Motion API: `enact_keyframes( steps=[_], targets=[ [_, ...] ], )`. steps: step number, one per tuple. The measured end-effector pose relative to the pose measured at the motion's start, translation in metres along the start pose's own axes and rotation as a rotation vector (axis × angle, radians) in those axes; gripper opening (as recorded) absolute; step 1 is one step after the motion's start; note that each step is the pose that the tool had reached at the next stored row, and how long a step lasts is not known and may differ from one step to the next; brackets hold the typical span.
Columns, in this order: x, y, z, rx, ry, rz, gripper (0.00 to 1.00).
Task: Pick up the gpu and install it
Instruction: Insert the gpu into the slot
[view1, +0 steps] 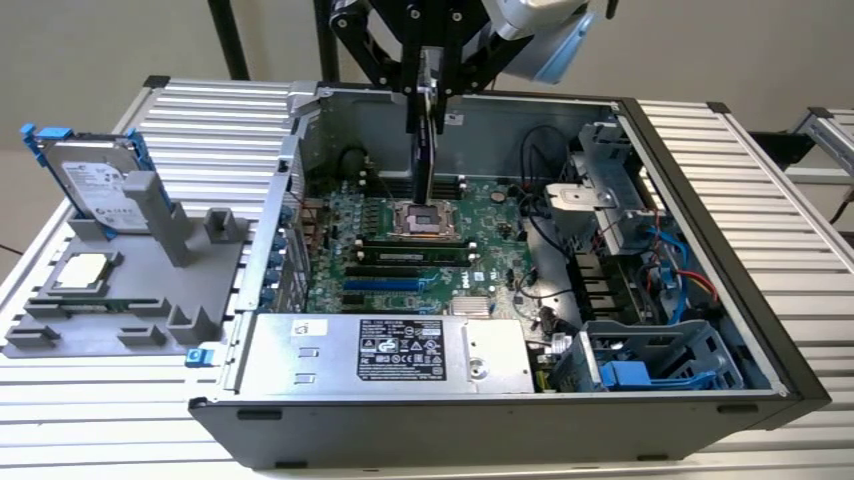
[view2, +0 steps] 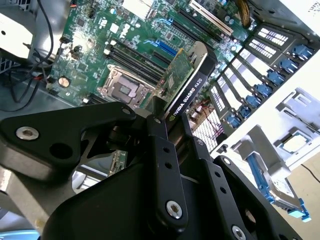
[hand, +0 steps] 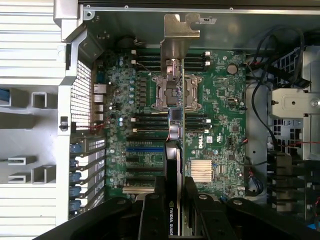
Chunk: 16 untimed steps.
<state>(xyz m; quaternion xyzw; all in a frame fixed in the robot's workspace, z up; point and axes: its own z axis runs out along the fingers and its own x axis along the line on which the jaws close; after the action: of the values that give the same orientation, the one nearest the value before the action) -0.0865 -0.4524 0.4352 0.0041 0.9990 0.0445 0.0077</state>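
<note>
The black two-fingered gripper (hand: 174, 182) is clenched on the gpu (hand: 173, 127), a flat green circuit card with a black cooler block and silver metal end bracket, carried edge-on. Beyond it lies the green motherboard (hand: 220, 100) inside the open grey computer case (view1: 507, 440). The card hangs over the square metal processor socket (hand: 170, 92).

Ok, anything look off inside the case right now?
Nothing spilled or broken. The gpu hangs on edge in the tool, above the empty CPU socket, not seated in any slot.
</note>
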Motion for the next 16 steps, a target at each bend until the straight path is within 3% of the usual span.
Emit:
enact_keyframes(
  steps=[16],
  targets=[
    [-0.0004,0.0,0.0,-0.0001,0.0001,-0.002,0.0]
  ],
)
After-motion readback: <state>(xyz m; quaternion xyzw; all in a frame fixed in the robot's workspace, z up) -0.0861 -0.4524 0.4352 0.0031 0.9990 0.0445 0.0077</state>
